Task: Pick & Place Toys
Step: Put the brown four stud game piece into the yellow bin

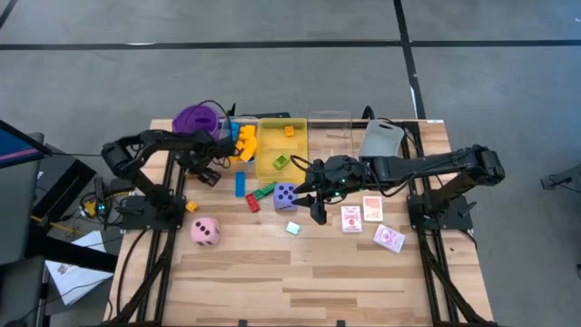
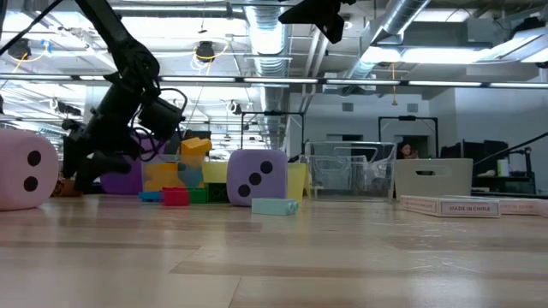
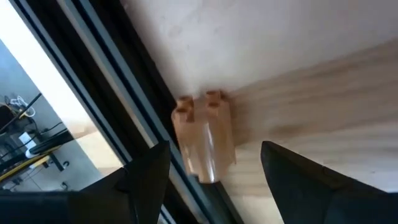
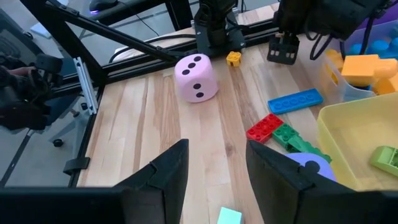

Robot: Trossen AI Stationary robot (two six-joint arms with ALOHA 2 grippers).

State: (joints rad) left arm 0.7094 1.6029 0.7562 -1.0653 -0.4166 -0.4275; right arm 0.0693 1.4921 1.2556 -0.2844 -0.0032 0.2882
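Pale wood table under ceiling pipes; both grippers' fingers parted, empty

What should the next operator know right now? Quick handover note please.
Left end effector: open, empty, over the orange block at the table's left edge.
Right end effector: open, empty, hovering beside the purple die.
Done: a green block and a small orange block lie in the yellow tray.
Left: pink die, blue block, red block, three cards, loose on the table.
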